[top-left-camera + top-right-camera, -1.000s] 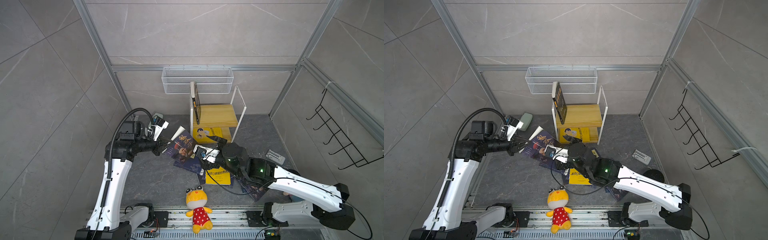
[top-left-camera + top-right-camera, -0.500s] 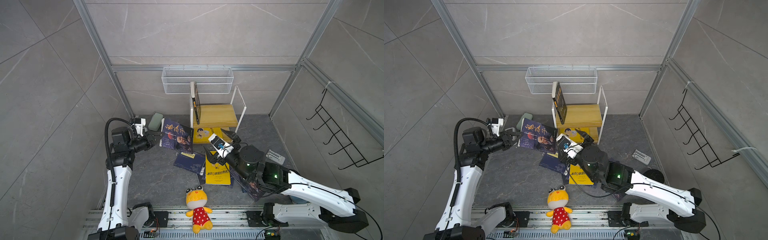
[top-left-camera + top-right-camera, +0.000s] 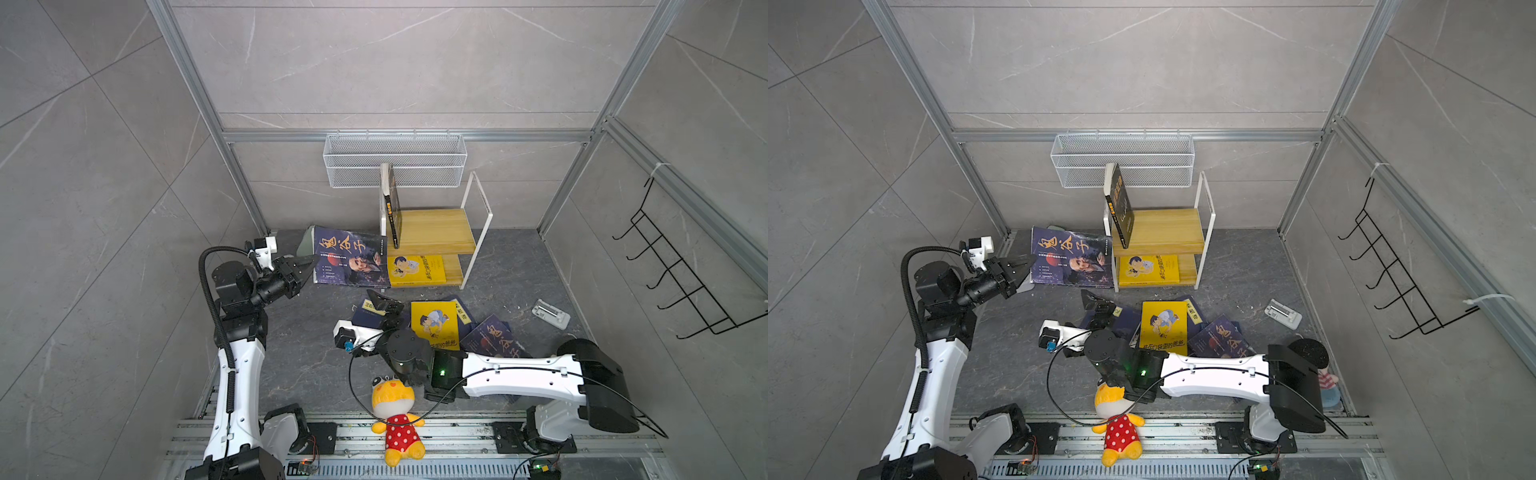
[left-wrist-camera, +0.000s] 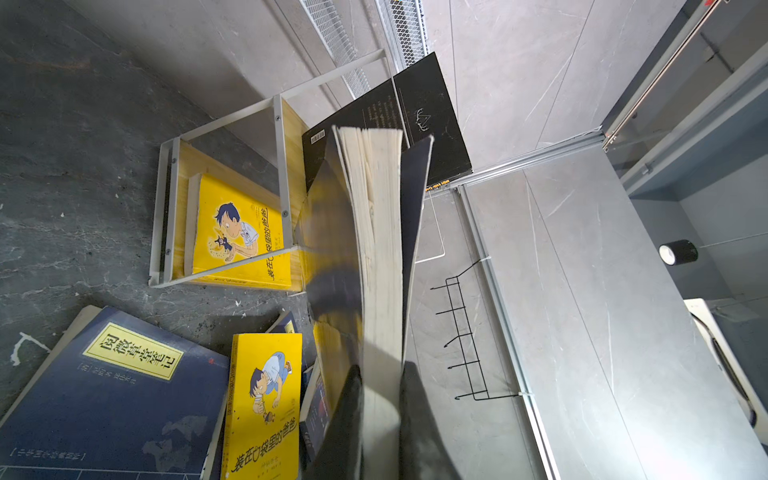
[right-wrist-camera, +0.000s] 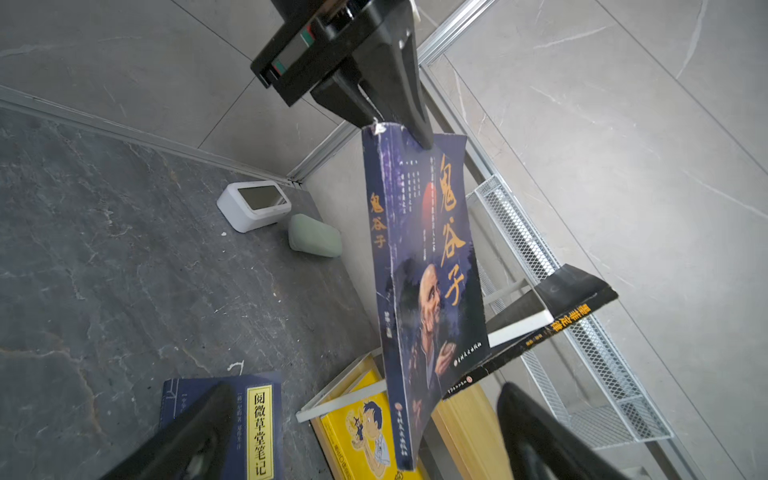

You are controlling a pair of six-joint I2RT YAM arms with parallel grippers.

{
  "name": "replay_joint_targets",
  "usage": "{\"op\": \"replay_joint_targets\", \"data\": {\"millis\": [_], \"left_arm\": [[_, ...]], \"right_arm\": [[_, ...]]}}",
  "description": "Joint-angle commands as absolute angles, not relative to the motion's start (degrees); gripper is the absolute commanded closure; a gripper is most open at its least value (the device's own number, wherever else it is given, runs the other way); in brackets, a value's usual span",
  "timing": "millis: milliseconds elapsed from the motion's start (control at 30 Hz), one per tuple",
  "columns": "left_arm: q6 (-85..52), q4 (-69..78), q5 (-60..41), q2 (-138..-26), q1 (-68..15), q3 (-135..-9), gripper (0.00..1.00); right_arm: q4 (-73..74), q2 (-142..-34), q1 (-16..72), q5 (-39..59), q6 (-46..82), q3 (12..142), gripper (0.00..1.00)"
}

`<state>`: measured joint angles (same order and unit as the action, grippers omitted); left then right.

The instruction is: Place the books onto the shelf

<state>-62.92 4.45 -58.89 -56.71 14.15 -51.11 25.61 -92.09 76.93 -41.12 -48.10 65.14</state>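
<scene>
Grey stone floor (image 3: 316,345) and grey tile walls make up my little work room. My left gripper (image 3: 311,265) has its fingers squeezed tight on the edge of a dark navy paperback with an old man's face (image 3: 353,262). That book hangs in the air with its cover facing the front, just beside the left side of the small shelf of light wooden boards in a thin white metal frame (image 3: 436,230). I cannot tell if it touches the frame.

On the top board a black paperback with gold letters (image 3: 392,208) stands on its edge at the left end. On the lower board a bright yellow paperback with a cartoon boy (image 3: 415,270) lies flat.

My right gripper (image 3: 386,311) has its fingers spread wide and holds nothing. It is well above a navy paperback with a yellow title label (image 4: 124,386) lying on the floor. Just beside that one lie a second yellow cartoon-boy paperback (image 3: 434,328) and another navy old-man paperback (image 3: 490,338), partly overlapping.

A white wire mesh basket (image 3: 395,162) hangs on the back wall above the shelf. A yellow plush toy in a red dotted dress (image 3: 392,399) lies near the front rail.
</scene>
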Motion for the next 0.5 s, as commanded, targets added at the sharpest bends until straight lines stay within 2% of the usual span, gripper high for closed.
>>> {"op": "replay_joint_targets", "data": {"millis": [0,333,400,467], "left_arm": [[-66.36,12.47,-61.26,-55.51,14.17,-51.84,1.00],[-67.85,16.17,-62.27,-54.45,12.49,-49.87,1.00],[-68.02,16.17,-62.31,-54.54,12.39,-49.92,1.00],[-67.65,16.26,-62.30,-54.34,11.94,-49.91,1.00]], "right_arm": [[35.62,-95.95,77.02,-43.86,-52.43,67.62,0.01],[45.70,-103.78,72.10,-46.44,-54.09,73.49,0.03],[44.19,-105.13,70.90,-46.64,-52.40,75.37,0.06],[43.07,-106.28,70.12,-46.38,-51.53,76.77,0.15]]}}
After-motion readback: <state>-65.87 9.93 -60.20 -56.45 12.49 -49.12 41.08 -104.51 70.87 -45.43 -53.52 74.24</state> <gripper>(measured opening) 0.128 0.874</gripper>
